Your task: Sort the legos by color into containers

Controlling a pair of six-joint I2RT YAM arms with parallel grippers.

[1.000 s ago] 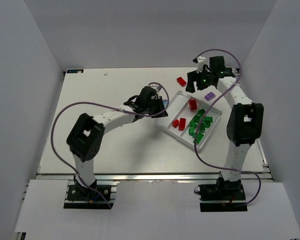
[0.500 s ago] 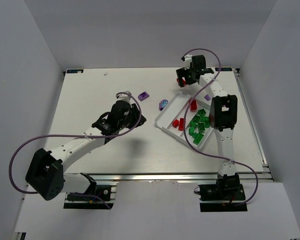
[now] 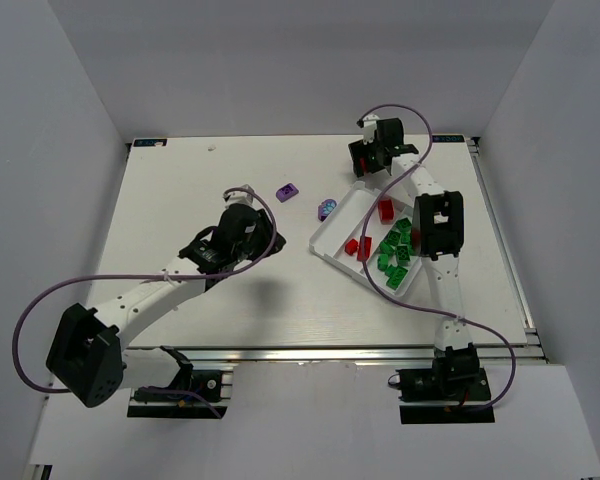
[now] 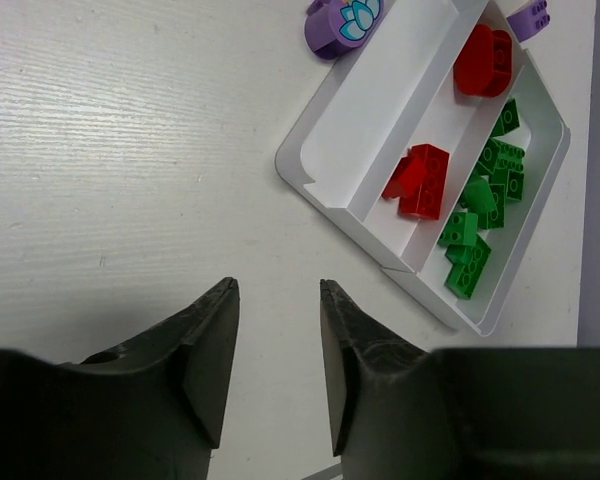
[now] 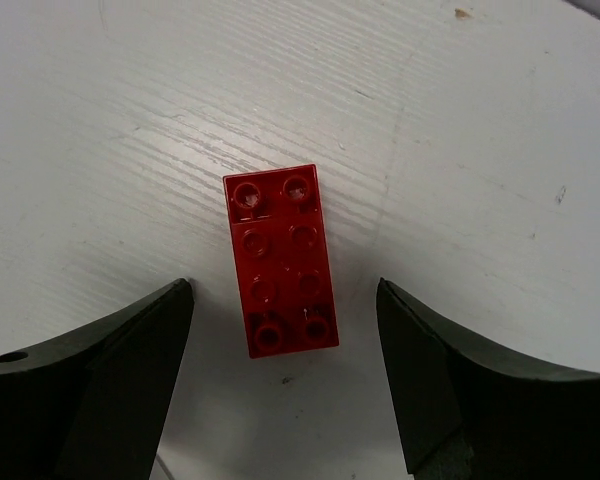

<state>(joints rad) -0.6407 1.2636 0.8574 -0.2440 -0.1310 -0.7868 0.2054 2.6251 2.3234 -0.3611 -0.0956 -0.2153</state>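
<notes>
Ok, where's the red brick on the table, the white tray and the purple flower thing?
red brick (image 5: pixel 280 262), right wrist view, middle of its studded top.
white tray (image 4: pixel 375 120), left wrist view, bare compartment floor.
purple flower piece (image 4: pixel 340 20), left wrist view, its printed top.

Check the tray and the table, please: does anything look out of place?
Inside the tray nothing is mixed: reds in the middle lane, greens in the lane beside it. Outside it lie a red brick, two purple bricks and a round purple piece. The tray sits askew.
</notes>
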